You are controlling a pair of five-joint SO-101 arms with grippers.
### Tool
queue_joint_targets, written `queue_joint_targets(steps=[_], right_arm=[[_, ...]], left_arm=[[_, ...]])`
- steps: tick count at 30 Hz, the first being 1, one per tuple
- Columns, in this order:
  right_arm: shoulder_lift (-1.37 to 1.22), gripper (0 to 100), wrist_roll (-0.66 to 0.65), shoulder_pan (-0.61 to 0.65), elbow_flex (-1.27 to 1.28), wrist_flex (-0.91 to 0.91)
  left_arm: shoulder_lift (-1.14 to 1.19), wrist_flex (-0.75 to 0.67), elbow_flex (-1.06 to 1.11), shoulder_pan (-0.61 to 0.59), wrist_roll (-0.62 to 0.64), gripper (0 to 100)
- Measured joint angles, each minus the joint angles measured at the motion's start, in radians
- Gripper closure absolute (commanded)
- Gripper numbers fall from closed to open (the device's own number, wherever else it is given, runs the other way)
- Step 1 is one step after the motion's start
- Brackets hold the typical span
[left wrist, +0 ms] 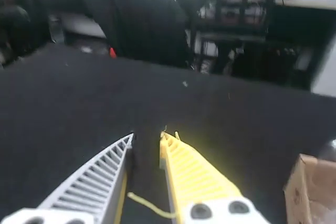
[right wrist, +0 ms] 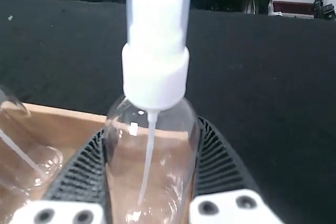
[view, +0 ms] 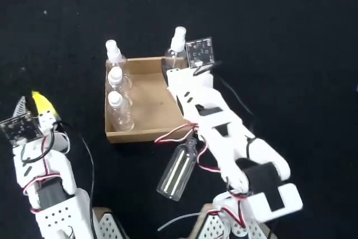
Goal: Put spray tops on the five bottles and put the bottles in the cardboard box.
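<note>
The cardboard box sits mid-table; its corner shows in the left wrist view. Three clear bottles with white spray tops stand along one side of it. My right gripper is shut on a fourth upright bottle with a white spray top, at the box's far corner over the box wall. A fifth bottle lies on the cloth in front of the box, beside that arm. My left gripper hovers over bare cloth, left of the box, narrowly open and holding nothing.
Black cloth covers the table, with free room to the far left and right of the box. Red and white cables trail over the box's front wall. Both arm bases stand at the near edge.
</note>
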State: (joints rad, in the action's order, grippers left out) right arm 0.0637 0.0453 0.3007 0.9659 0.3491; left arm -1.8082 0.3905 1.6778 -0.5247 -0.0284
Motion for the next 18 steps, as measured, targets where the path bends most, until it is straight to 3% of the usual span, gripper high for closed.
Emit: queue_joint_targets(steps=[10,18], right_arm=[[-0.144,98.8,0.0,0.023,-0.094,0.014],[-0.242,98.8,-0.009,0.071,-0.071,0.275]], left_arm=[[0.0,0.028,0.0,0.041,0.0,94],[0.0,0.028,0.0,0.041,0.0,94]])
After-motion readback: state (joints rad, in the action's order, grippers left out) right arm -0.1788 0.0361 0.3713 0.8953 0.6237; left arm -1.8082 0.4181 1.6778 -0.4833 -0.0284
